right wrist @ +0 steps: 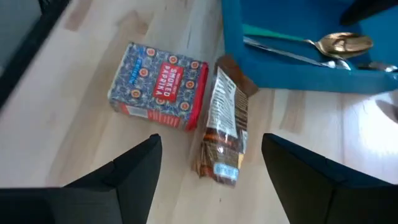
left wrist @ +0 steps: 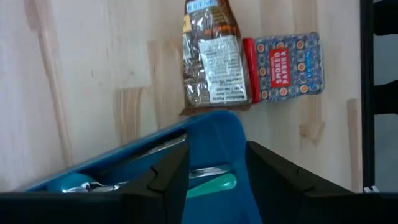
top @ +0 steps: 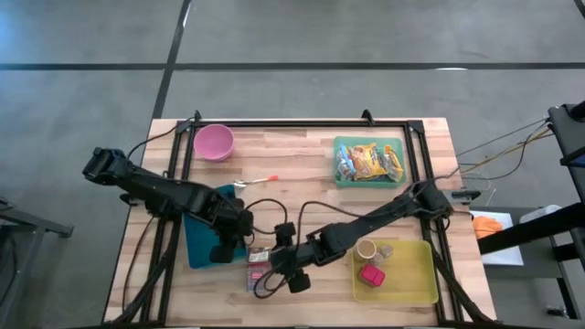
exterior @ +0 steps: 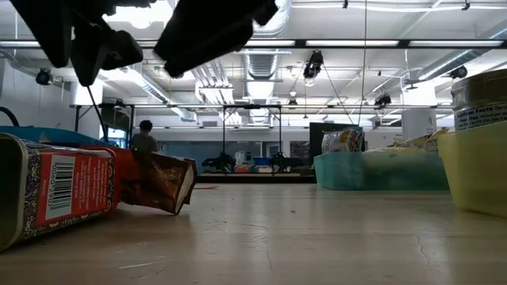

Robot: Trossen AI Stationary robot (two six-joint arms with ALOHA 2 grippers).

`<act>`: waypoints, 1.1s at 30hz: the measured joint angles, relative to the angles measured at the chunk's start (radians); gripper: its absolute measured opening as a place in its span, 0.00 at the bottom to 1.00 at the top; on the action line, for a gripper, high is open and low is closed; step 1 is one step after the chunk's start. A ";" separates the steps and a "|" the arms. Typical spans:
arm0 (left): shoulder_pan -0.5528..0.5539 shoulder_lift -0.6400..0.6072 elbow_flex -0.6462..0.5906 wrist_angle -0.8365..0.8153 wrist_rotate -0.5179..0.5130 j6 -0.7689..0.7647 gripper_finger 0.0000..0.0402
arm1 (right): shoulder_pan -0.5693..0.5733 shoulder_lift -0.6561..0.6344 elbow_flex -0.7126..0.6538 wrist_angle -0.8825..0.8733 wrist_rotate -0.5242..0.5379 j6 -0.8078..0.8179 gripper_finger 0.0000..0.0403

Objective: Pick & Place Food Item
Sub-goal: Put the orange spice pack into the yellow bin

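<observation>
Nearest the low camera lies the paprika tin (exterior: 55, 194) on its side, with the brown snack packet (exterior: 158, 182) touching it, both on the wooden table (top: 302, 174) beside the blue tray (top: 196, 247). I hover my right gripper (right wrist: 211, 162) over these 2 items, fingers spread apart and empty. I hold my left gripper (left wrist: 217, 165) partly open above the tray's corner, gripping nothing.

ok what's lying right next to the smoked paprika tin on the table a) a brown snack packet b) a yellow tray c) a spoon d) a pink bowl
a: in the right wrist view the brown snack packet lies flat on the wood alongside the smoked paprika tin; whether they quite touch is hard to tell.
</observation>
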 joint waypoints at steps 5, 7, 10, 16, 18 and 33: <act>-0.008 -0.025 -0.021 0.011 -0.003 -0.020 0.41 | 0.002 0.086 0.046 -0.003 0.012 -0.039 0.68; -0.009 -0.047 -0.021 0.017 -0.005 -0.020 0.41 | 0.002 0.112 0.055 -0.003 0.044 -0.041 0.68; -0.010 -0.094 -0.021 0.028 -0.026 -0.021 0.41 | 0.002 0.148 0.061 -0.011 0.135 -0.052 0.68; -0.009 -0.186 -0.020 0.055 -0.063 -0.028 0.41 | 0.002 0.204 0.062 -0.001 0.143 -0.075 0.68; -0.009 -0.204 -0.020 0.060 -0.070 -0.028 0.41 | 0.004 0.215 0.062 0.004 0.143 -0.091 0.68; -0.009 -0.215 -0.020 0.063 -0.088 -0.028 0.41 | -0.025 0.221 0.038 0.109 0.160 -0.116 0.68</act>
